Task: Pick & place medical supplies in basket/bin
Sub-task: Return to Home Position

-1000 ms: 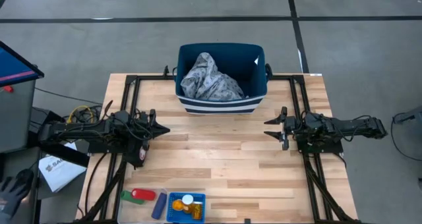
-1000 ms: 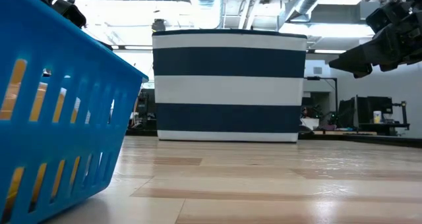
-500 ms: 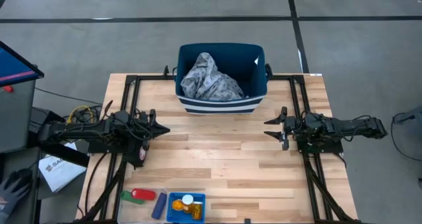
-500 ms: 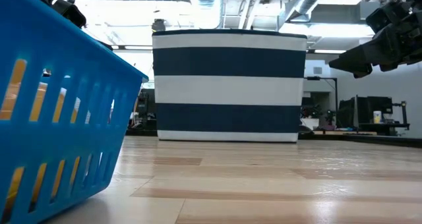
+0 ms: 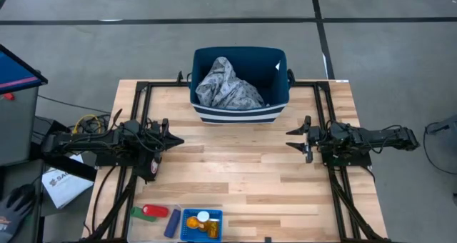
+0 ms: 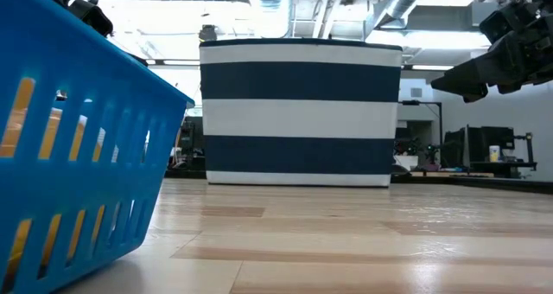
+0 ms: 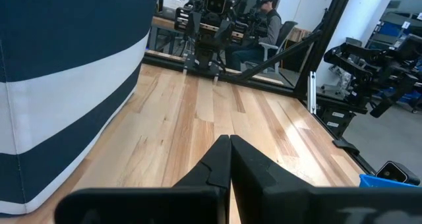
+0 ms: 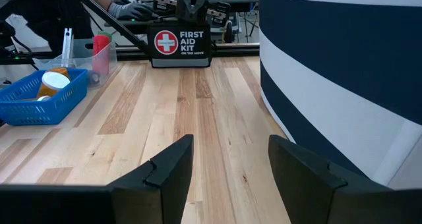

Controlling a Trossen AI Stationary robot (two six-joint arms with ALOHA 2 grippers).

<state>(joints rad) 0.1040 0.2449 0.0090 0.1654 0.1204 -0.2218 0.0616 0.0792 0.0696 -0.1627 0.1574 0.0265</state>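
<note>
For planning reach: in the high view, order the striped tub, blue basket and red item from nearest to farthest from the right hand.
1. Striped tub, far edge.
2. Blue basket, near edge.
3. Red item, left of basket.

Edges and walls are cutting things short.
The blue basket [image 5: 218, 216] is running off the high view's near edge and the low view's left edge, its contents showing too small to name; a gloved hand [image 5: 14, 204] is poking in at far left.

High view looks straight down; low view sits level beside the basket [image 6: 69, 156] — both show the tub [image 5: 235, 115].
</note>
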